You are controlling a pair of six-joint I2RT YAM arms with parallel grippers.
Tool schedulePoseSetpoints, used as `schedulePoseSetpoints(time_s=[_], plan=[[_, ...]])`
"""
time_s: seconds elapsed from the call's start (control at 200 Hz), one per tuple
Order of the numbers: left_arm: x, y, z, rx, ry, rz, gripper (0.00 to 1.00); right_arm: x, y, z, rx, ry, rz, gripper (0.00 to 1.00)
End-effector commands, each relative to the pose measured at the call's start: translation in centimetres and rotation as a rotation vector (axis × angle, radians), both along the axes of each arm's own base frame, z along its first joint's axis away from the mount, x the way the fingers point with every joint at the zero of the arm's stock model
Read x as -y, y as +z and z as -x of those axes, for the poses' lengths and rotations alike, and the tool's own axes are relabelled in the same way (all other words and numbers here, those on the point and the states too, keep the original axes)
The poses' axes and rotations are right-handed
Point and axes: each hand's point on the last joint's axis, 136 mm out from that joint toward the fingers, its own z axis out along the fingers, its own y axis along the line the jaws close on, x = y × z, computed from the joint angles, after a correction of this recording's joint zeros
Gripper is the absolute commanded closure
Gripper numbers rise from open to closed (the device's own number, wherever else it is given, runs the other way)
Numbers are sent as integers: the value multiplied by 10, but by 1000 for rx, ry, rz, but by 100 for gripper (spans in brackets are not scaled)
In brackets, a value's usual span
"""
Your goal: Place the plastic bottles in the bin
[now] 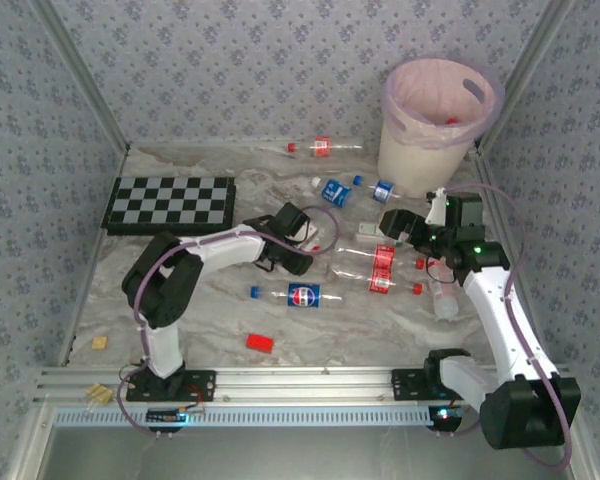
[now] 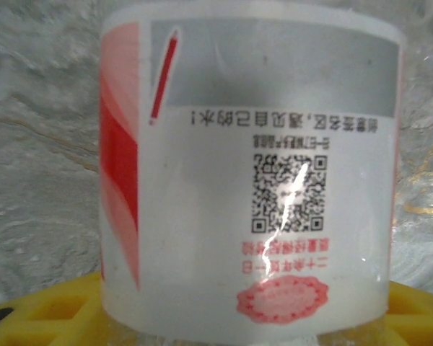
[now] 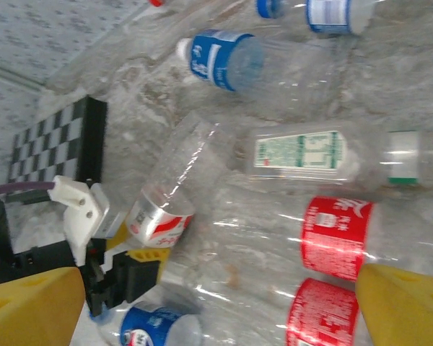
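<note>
Sitting inside bin point(image 1: 416, 156) — red object point(image 1: 452, 122); bottles point(image 1: 303, 295) strewn outside.

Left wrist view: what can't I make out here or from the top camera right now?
- Left wrist: red-and-white labelled bottle sits close to the lens; cap and both ends cut off by the edges.
- Top: left hand, fingers hidden under its own wrist; grip unclear.
- Top: bin wall hides its bottom.

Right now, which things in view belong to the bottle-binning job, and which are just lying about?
Job: bin; Pepsi-labelled bottle; two red-labelled bottles; far red-capped bottle; two blue-labelled bottles.
Lying about: chessboard; small red block; yellow scrap.
</note>
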Motion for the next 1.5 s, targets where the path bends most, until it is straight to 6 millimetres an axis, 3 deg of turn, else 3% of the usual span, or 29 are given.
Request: schedulePoseSetpoints(time_s=[0.0,0.155,0.345,0.65,0.945,1.239,1.329,1.494], plan=[[4,62,-14,148,18,75,40,-26,27,-3,78,87,-148,2],[17,103,-3,186,22,288,39,-63,41,-9,150,160,-261,2],[32,142,28,192,-45,576,39,-81,41,-22,140,191,-192,4],[43,141,44,187,-120,560,39,-111,52,-38,155,273,-209,5],[54,143,54,177,-183,559,39,-109,54,-50,153,261,-163,33],[49,147,61,191,-179,579,35,-107,51,-49,149,257,-157,50],[46,149,61,202,-171,576,30,-106,55,-49,158,254,-155,52],[37,160,58,247,-146,566,4,-101,73,-52,207,252,-104,53]])
